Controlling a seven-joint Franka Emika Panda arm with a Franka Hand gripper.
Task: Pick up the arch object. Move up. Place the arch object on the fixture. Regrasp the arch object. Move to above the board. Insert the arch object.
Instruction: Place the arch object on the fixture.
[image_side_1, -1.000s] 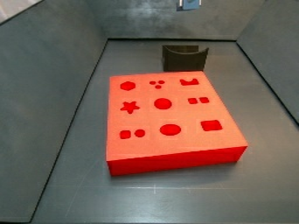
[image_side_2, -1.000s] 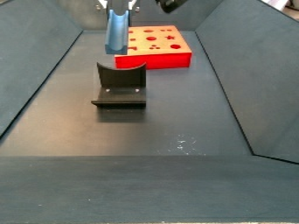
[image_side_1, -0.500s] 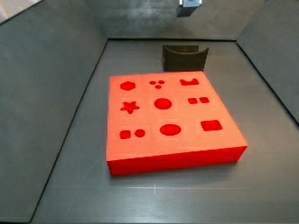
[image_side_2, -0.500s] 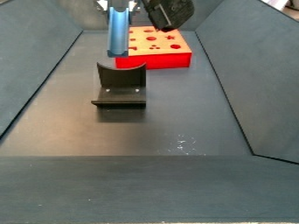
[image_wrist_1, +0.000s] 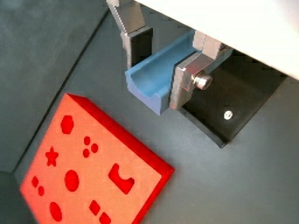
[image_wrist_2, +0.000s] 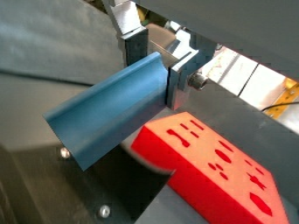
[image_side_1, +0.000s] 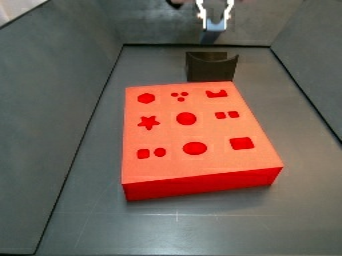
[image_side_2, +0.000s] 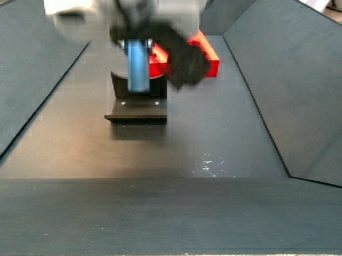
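No text, label, brand, number or sign can be read in any view, neither on the red board (image_side_1: 194, 135), which bears only shaped recesses, nor on the blue arch object (image_wrist_1: 156, 77) clamped in the pincer (image_wrist_1: 163, 66) above the dark fixture (image_side_2: 136, 103).
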